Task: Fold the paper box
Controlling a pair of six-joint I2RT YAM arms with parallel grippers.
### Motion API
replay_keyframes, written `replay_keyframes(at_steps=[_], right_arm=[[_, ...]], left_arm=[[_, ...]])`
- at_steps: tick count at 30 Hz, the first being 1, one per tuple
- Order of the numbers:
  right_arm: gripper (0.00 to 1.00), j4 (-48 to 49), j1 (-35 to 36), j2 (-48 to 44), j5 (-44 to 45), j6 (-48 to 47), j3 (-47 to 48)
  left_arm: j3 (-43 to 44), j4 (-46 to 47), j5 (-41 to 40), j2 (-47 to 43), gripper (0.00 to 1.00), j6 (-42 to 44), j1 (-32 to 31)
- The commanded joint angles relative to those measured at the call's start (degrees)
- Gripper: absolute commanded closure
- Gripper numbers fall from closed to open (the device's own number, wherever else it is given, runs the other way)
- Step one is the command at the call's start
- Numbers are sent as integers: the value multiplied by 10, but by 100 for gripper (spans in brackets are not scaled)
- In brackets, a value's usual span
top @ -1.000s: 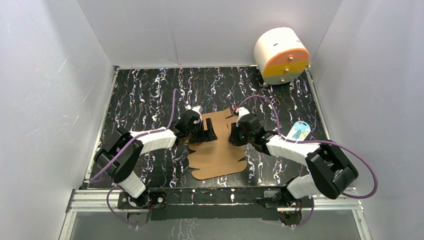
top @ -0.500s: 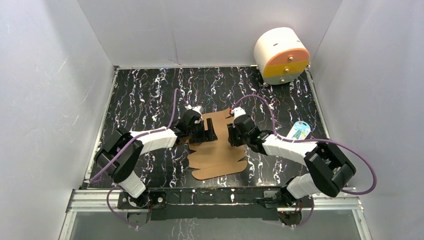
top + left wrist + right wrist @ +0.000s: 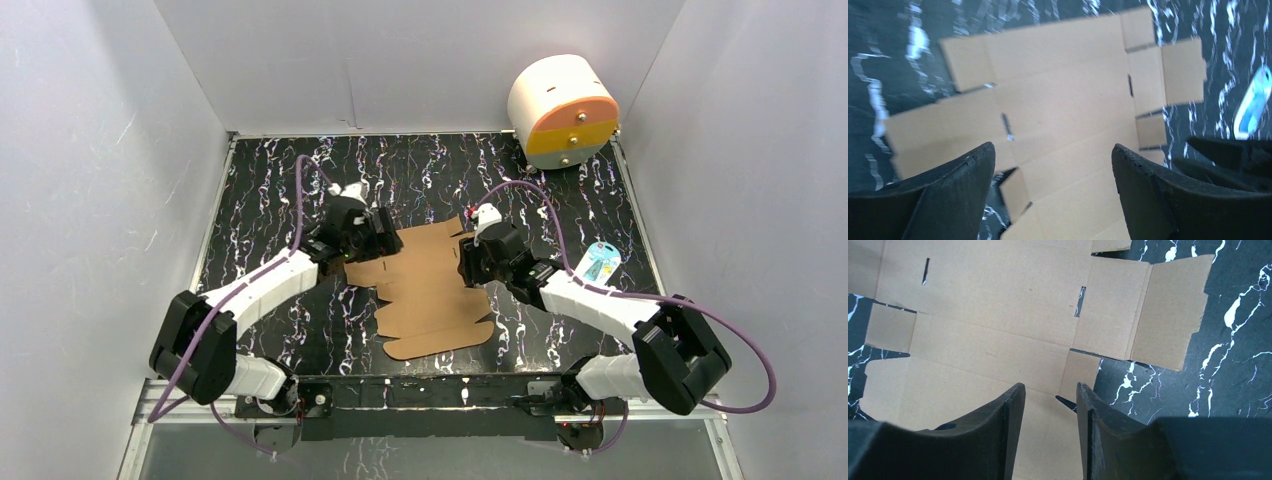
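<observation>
The box is a flat brown cardboard sheet with flaps and slots, lying spread at the middle of the table, its creases running across and its near end rounded toward the arm bases. The left gripper sits at the box's far-left corner; in its wrist view the jaws of the left gripper stand wide, one finger over the box's left edge and the other over its right part, holding nothing. The right gripper is at the box's right edge; in the right wrist view the jaws of this gripper stand narrow, just above the box where a small side flap meets the main panel, with cardboard showing in the gap and nothing clamped. Right of the box, apart from it, lies a small blue-and-white object, seen blurred in the left wrist view. Well beyond the box, at the far-right corner, stands a white cylinder with an orange-and-yellow face. Compared with half a second ago, the left gripper has drawn back off the box's left middle to its far-left corner, uncovering more cardboard, while the right gripper stays at the right edge.
</observation>
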Motion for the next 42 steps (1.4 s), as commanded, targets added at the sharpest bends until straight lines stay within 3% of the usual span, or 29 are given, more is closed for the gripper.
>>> replay_keyframes(at_steps=[1,12,18,23,27,36,39,42], right_arm=[[47,22,-5,-31,-25,-12,19],[23,80,-8,-79,-52,-26,-27],[20,86,-10,-84,-56,-45,-29],[20,103,-12,-69,-57,-46,-37],[20,103,-13,-49,-57,-49,-29],[20,105,-15,-32,-54,-51,-24],[20,105,-15,-31,-55,-51,-22],[19,106,-17,-27,-59,-58,-14]], left_arm=[[4,-24,8,-21,16,21,70],[28,37,115,87,19,-2,167],[33,82,144,142,26,-12,192],[23,112,161,156,22,-12,203],[21,122,171,167,25,-9,203],[25,131,212,211,40,-19,203],[21,139,225,216,49,-23,203],[24,144,236,213,65,-17,203]])
